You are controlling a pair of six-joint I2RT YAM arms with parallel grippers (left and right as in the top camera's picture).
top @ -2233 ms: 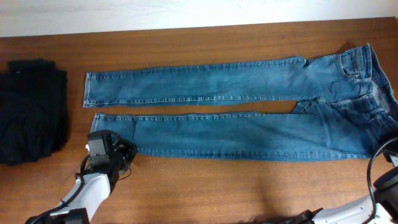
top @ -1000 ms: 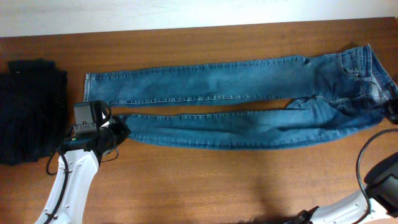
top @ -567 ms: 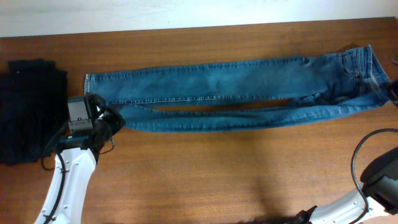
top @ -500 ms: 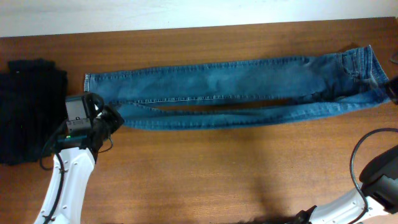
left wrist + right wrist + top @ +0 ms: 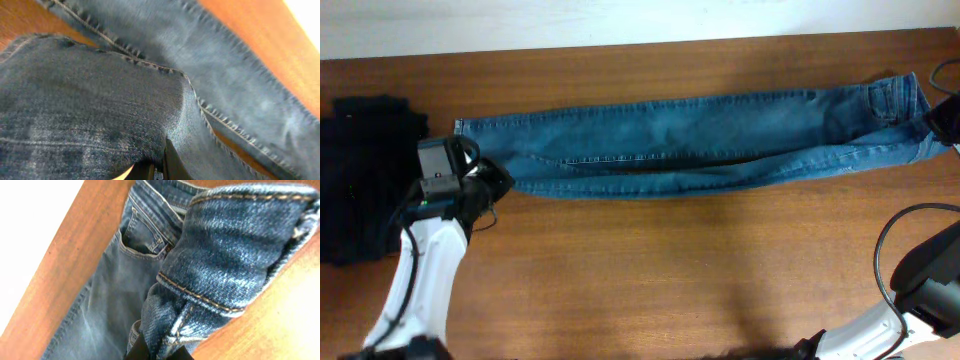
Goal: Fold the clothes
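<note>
Pinching the cuff end of the nearer leg, the left claw (image 5: 490,186) is closed tight on the pair of medium-blue denim jeans (image 5: 690,145). In the left wrist view the stitched cloth (image 5: 100,110) bunches right above the dark fingertips (image 5: 170,167) at the bottom edge. The right claw (image 5: 946,122), at the far right edge of the overhead view, is likewise clamped narrow on the jeans, at the waistband. Its wrist view shows the thick waistband fold (image 5: 235,255) draped just over the fingers, with a front pocket (image 5: 142,235) lying flat behind it.

Between the two claws the jeans stretch lengthwise across the brown wooden surface (image 5: 670,280), cuffs to the left and waistband to the right. The nearer leg runs close along the farther one, touching or overlapping it for most of its length, with a thin dark line between them near the middle.

Left of the left claw, a black folded garment pile (image 5: 365,190) sits apart from the jeans.
</note>
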